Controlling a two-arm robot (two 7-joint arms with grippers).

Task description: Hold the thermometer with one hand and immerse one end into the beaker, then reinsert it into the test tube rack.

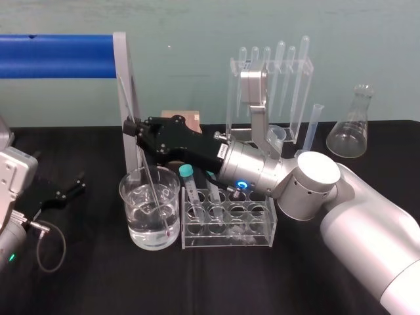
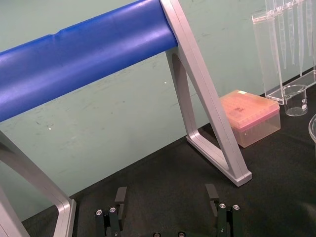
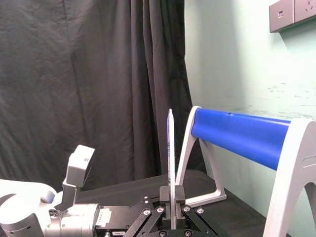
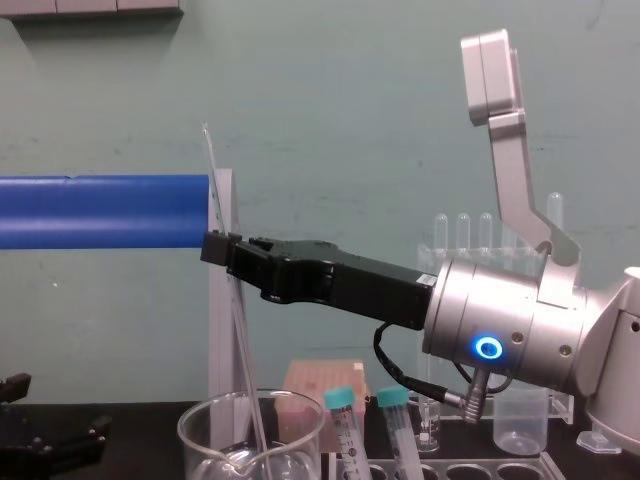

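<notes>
Black tabletop point(image 1: 98, 282), teal wall behind: my right gripper point(image 1: 134, 128) is clamped on the thermometer point(image 1: 149, 177), which leans with its lower end under the water in the beaker point(image 1: 131, 220). My left gripper point(image 2: 167, 193) rests at the table's left, fingers apart. Lifting at this slant could rap the glass rod against the beaker's rim or the grey frame post point(image 1: 125, 72) just behind. The test tube rack point(image 1: 262, 226) stands just beside the beaker; a capped tube point(image 1: 190, 187) crowds its near end, and holes farther right look free.
</notes>
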